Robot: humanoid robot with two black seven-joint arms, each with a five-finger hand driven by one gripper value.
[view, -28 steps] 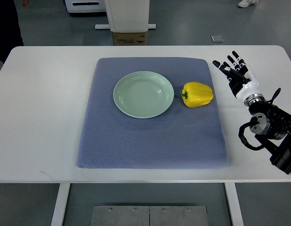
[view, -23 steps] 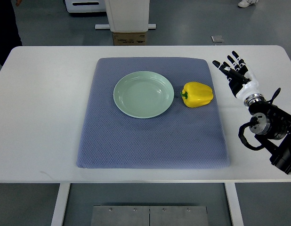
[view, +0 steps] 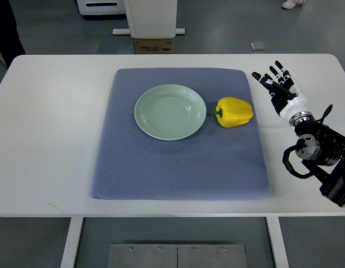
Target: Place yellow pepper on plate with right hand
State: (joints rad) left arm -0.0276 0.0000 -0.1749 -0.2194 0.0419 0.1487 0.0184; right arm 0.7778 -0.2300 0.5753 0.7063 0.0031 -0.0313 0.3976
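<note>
The right hand (view: 277,85), black-fingered with a white back, hovers over the right part of the white table (view: 49,139), near its far right corner, its fingers (view: 266,82) spread wide and holding nothing. Its arm, a dark jointed assembly with a metal wrist ring and looped black cables, comes in from the right edge of the table toward the near right corner. The hand is apart from everything on the table, a little off the right edge of the blue-grey woven cloth mat (view: 178,167).

The glossy yellow bell pepper (view: 234,111) lies on its side on the right part of that mat, between the hand and the plate. It is smooth, lobed and rounded, bright with a soft sheen, and its short green stem points left toward the plate. The stem end is just beside the plate's right rim; contact cannot be told.

The pale green round ceramic plate (view: 170,111) is shallow with a raised rim, smooth and empty, sitting on the far central part of the mat. The mat is a rounded-cornered rectangle with a fine dotted weave, covering the middle of the smooth matte table.
</note>
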